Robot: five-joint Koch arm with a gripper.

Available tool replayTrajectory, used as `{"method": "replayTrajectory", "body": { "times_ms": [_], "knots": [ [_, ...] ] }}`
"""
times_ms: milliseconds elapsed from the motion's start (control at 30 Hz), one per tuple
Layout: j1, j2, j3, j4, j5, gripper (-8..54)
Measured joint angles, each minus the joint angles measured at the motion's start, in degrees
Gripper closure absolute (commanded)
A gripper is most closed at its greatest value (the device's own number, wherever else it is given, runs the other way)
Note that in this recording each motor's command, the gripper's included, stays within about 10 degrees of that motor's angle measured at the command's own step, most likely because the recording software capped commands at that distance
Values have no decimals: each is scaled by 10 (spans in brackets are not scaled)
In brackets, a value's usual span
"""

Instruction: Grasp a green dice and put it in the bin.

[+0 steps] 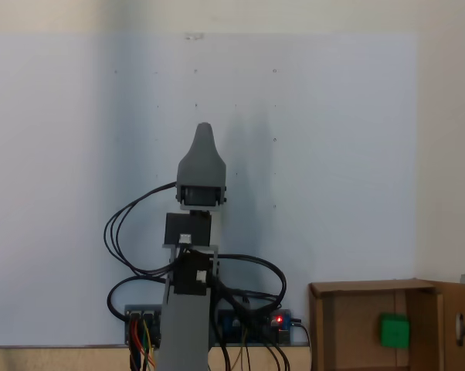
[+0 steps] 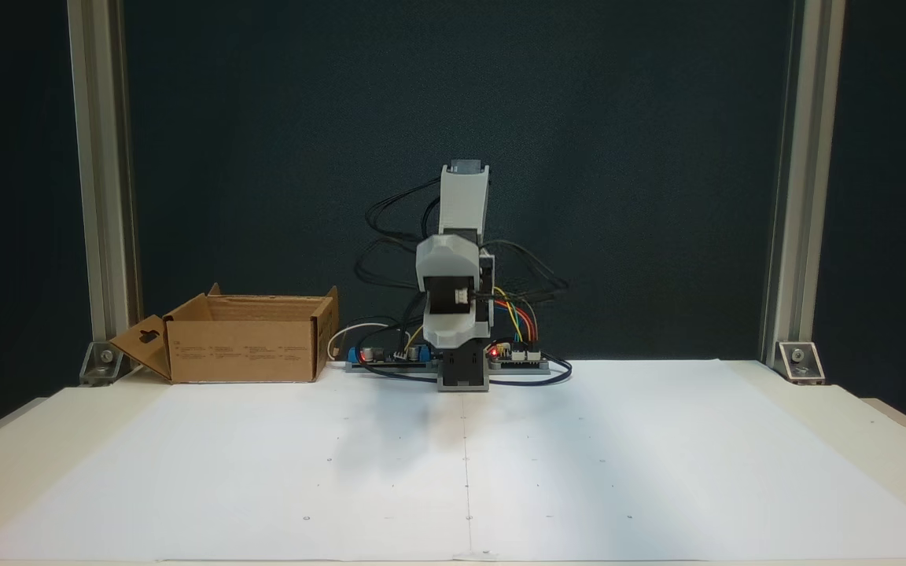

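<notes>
The green dice [image 1: 395,331] lies inside the bin [image 1: 348,325], a brown cardboard box at the lower right of a fixed view seen from above. In another fixed view the bin [image 2: 244,339] stands at the back left of the table, and its walls hide the inside. The arm is folded over its base at the middle. Its grey gripper [image 1: 204,133] points out over the white sheet, well away from the bin, with nothing in it. From above a single tapered tip shows. Seen from the front, the gripper [image 2: 453,334] faces the camera, and I cannot make out how the jaws stand.
A white paper sheet [image 2: 579,472] covers the table in front of the arm. Circuit boards and looping cables [image 2: 520,358] sit around the base. Two metal posts [image 2: 103,189] rise at the table's back corners. One box flap [image 2: 142,346] hangs outward to the left.
</notes>
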Motion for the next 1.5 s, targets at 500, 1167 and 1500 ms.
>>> {"method": "replayTrajectory", "body": {
  "times_ms": [500,1167,1500],
  "knots": [
    [-2,0,45,-200,0,2],
    [-3,0,62,-388,0,2],
    [-3,0,62,-388,0,2]
  ]
}}
